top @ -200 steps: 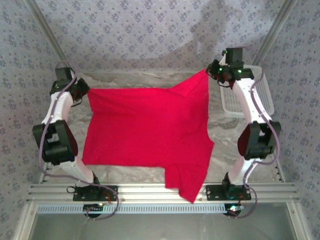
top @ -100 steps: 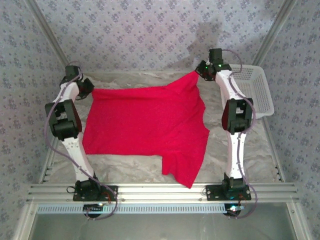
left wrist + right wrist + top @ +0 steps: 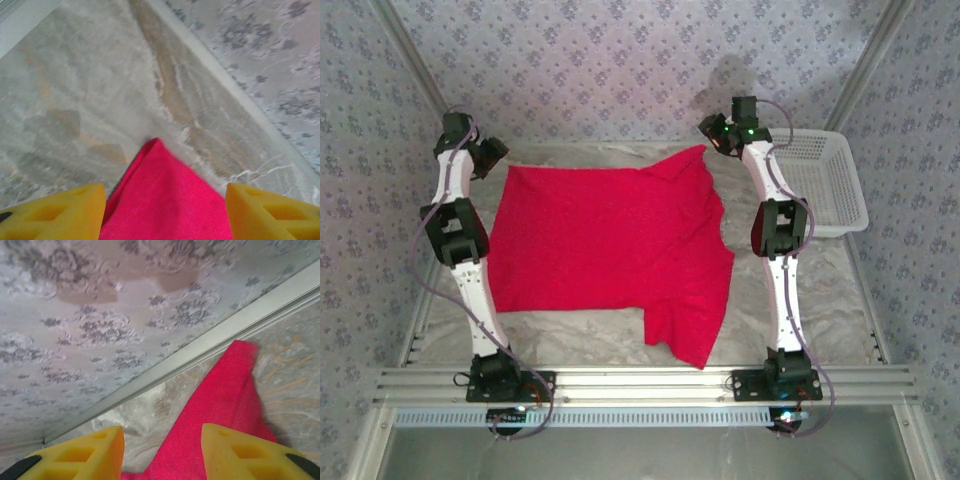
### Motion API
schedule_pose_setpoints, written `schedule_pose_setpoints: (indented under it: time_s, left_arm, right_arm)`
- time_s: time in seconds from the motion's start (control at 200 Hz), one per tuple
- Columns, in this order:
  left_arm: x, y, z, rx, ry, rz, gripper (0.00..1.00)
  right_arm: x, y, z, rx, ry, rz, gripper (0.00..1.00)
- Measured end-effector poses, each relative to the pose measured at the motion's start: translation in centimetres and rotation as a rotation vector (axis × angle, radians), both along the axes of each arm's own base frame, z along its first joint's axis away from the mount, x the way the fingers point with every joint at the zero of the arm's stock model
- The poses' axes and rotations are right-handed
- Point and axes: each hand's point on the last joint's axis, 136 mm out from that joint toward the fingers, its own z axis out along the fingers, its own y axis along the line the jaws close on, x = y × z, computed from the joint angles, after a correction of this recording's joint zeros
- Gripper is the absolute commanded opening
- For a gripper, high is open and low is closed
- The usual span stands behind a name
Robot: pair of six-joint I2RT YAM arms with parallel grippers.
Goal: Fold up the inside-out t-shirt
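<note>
Red t-shirt (image 3: 610,240) lies spread out flat on the crinkled pale worktop (image 3: 820,290), between the two arms. It is turned sideways: a straight edge runs along the left side, and both sleeves are on the right. One sleeve points toward the far right corner, and the other reaches toward the near edge, close to the rail that carries the arm bases. The cloth looks mostly smooth, with a few soft folds near the far sleeve.

Both arms are stretched far across the worktop. The left end effector (image 3: 485,155) sits at the far left corner of the t-shirt. In the left wrist view its yellow fingers (image 3: 55,212) stand wide apart, so the left end effector (image 3: 165,195) is open. The pointed red corner (image 3: 162,192) lies on the worktop in the gap between them, not pinched.

The right end effector (image 3: 710,130) is just beyond the tip of the far sleeve, near the patterned back wall (image 3: 620,70). In the right wrist view its fingers (image 3: 85,452) are also parted. The right end effector (image 3: 162,432) is open, and the sleeve (image 3: 220,400) runs loose through the gap, its tip lying beside a metal rail (image 3: 225,330).

A white plastic basket (image 3: 825,190) stands at the right edge of the worktop, apart from the t-shirt.
</note>
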Motion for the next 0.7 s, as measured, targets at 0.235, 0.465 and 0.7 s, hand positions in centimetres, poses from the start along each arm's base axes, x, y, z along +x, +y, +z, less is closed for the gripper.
schedule_pose_setpoints:
  time_s: [0.235,0.465,0.7]
  left_arm:
    - [-11.7,-7.1,-0.6,-0.063,0.087,-0.044,0.66]
    - [-17.7,-11.0,-2.4,-0.119,0.064,-0.1,0.67]
    - [-21.6,-9.2,-6.9,-0.157,0.156,-0.037,0.68]
  right_arm:
    - [-8.5,5.1,-3.1,-0.05,0.176,0.166,0.46]
    - [-18.0,9.1,-6.3,-0.076,0.31,0.3,0.43]
    - [-22.3,5.6,-11.9,-0.074,0.458,0.225,0.41]
